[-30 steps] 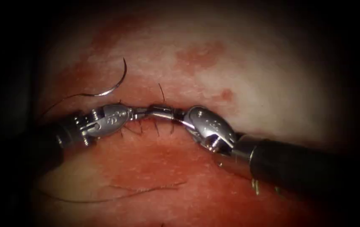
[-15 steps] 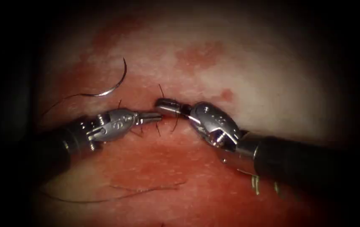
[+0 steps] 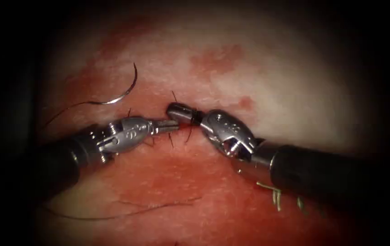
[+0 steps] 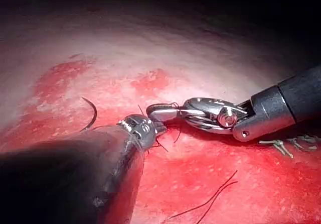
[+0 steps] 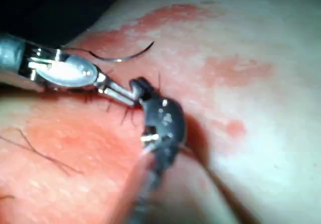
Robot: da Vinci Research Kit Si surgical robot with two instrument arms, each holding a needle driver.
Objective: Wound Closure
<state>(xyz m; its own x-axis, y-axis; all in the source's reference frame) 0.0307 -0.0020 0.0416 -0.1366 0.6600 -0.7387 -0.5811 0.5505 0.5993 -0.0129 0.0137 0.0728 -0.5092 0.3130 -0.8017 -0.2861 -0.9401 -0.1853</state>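
Lying free on tissue (image 3: pixel 295 91): needle (image 3: pixel 124 91); both tools empty.

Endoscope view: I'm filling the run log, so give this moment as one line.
needle: free on tissue, above cut | left tool: shut | right tool: shut | thread: loose below cut

Faint engraved marks sit on the left tool's (image 3: pixel 164 126) metal wrist and on the right tool's (image 3: pixel 177 111), but none can be read.
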